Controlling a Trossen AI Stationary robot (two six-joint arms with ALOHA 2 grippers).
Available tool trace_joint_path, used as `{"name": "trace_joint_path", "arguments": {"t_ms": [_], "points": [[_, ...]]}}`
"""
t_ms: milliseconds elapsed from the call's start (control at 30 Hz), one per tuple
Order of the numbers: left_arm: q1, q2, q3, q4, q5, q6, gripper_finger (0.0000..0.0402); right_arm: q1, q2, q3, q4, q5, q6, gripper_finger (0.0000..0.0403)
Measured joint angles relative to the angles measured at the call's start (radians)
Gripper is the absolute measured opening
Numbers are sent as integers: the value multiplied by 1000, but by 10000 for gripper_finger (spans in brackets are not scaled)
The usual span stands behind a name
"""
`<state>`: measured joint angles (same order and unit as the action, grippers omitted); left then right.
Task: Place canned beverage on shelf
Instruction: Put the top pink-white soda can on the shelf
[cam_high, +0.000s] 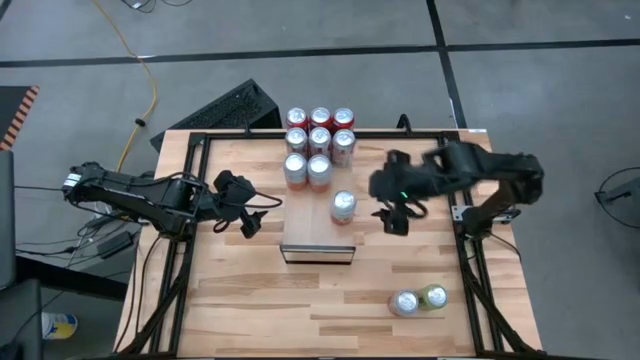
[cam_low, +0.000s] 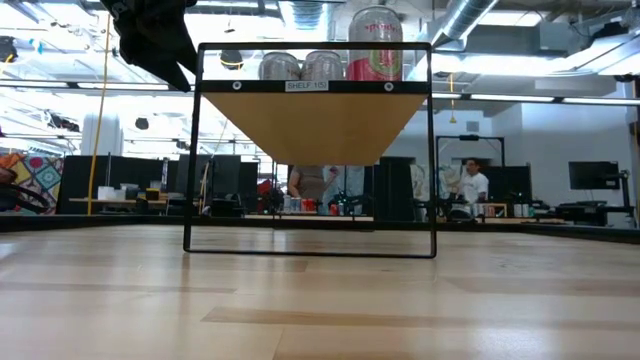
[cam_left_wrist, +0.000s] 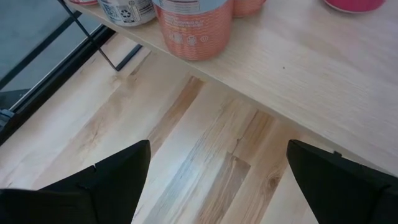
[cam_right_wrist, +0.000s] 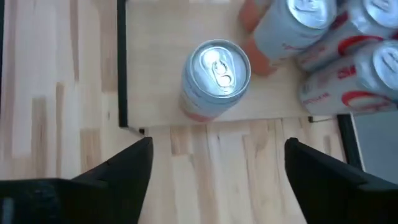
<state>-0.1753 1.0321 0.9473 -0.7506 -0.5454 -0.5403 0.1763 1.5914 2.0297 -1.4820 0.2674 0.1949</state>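
A can stands upright on the shelf. The right gripper hangs beside it, fingers apart and empty. The left gripper waits open at the shelf's other side

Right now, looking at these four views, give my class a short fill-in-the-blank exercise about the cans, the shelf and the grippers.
1. Away from the shelf, near the tabletop's front right corner, lie ____ cans.
2. The single can apart from the packed group stands on the ____.
3. The right gripper beside that can has its fingers ____.
4. The left gripper holds ____.

Missing words: two; shelf; open; nothing
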Motion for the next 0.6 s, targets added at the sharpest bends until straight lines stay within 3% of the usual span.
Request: {"name": "trace_joint_path", "arguments": {"t_ms": [267, 433, 600], "points": [[0, 0, -1, 0, 0, 4, 363, 205, -144, -343, 220, 350, 422, 283], [0, 0, -1, 0, 0, -1, 363, 247, -146, -521, 422, 391, 526, 226], [0, 0, -1, 0, 0, -3, 363, 247, -111, -568, 433, 397, 541, 134]]}}
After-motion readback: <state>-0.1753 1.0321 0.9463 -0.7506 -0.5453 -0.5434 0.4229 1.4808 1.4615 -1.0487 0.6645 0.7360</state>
